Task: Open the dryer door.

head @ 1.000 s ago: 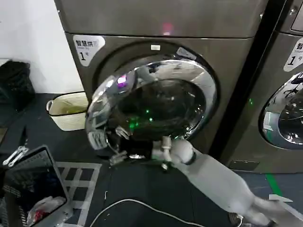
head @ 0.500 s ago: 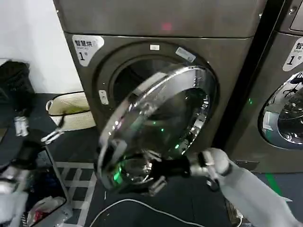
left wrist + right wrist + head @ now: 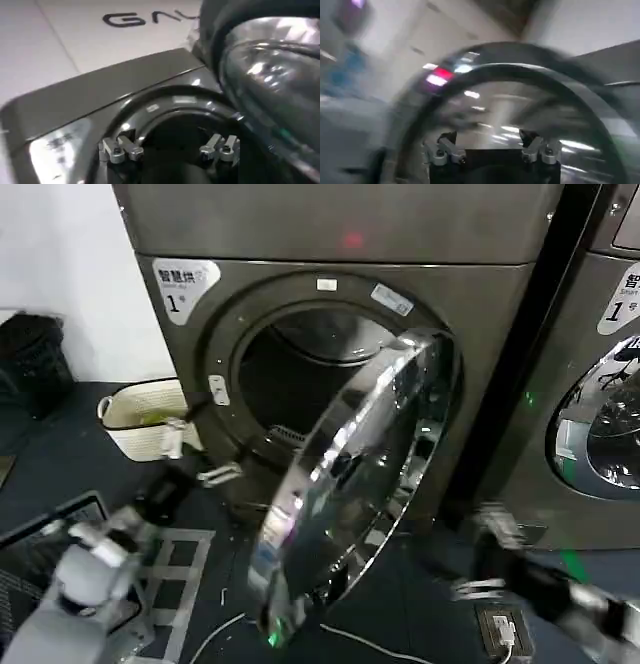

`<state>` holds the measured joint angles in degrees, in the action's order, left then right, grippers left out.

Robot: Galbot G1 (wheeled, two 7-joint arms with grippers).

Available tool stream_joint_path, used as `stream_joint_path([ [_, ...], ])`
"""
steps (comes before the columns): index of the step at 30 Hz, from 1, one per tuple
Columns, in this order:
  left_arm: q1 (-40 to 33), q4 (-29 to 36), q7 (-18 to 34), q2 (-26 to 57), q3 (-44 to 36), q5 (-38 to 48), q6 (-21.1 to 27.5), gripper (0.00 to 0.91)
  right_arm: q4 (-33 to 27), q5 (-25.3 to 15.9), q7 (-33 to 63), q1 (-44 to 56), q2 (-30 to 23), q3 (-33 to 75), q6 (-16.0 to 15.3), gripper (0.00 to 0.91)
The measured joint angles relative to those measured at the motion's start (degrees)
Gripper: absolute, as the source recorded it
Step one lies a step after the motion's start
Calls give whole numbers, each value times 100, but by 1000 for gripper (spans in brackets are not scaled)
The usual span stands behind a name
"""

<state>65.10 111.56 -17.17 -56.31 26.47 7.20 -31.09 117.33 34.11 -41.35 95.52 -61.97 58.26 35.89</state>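
The bronze-grey dryer (image 3: 330, 224) with its "1" sticker stands in front of me. Its dryer door (image 3: 350, 494), a chrome ring around dark glass, is swung far out on its right-hand hinge and is seen almost edge-on, leaving the drum opening (image 3: 300, 374) exposed. My left gripper (image 3: 196, 456) is raised at the opening's lower left edge, open and holding nothing. In the left wrist view the left gripper (image 3: 170, 150) faces the opening, with the door (image 3: 270, 85) to one side. My right gripper (image 3: 480, 554) is low to the right of the door, apart from it and open. In the right wrist view the right gripper (image 3: 492, 150) faces the blurred chrome ring (image 3: 520, 70).
A second machine (image 3: 600, 414) with its own chrome door stands at the right. A cream basket (image 3: 140, 419) and a black bag (image 3: 35, 364) sit by the left wall. A white cable (image 3: 350, 639) and a power strip (image 3: 500, 629) lie on the dark floor.
The door has swung from nearly shut to wide open. My right gripper let go of its lower edge and drew back to the right. My left arm rose toward the drum opening.
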Motion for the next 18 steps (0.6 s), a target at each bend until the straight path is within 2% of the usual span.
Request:
stream_joint_path([
  [2, -189, -99, 2, -68, -365, 2, -11, 907, -7, -614, 895, 403, -512, 658, 64, 907],
  [3, -286, -149, 6, -94, -534, 7, -12, 907, -24, -937, 1345, 504, -742, 956, -29, 907],
  [6, -591, -277, 2, -163, -1015, 26, -59, 907, -40, -1870, 2747, 625, -1395, 1827, -634, 907],
  [8, -787, -372, -6, -214, -1315, 59, -92, 907, -59, -2239, 3644, 616, -1749, 2320, -1137, 907],
  [11, -1048, -508, -18, -298, -1729, 57, -125, 907, -232, -2663, 4847, 494, -2112, 3043, -1897, 907],
  [14, -1296, -653, -20, -379, -2121, 52, -141, 907, -569, -2836, 5499, 296, -2220, 3813, -2614, 907],
  [18, -1677, -863, -20, -506, -2625, 46, -158, 907, -1137, -2905, 5948, 246, -2194, 4712, -2915, 907],
])
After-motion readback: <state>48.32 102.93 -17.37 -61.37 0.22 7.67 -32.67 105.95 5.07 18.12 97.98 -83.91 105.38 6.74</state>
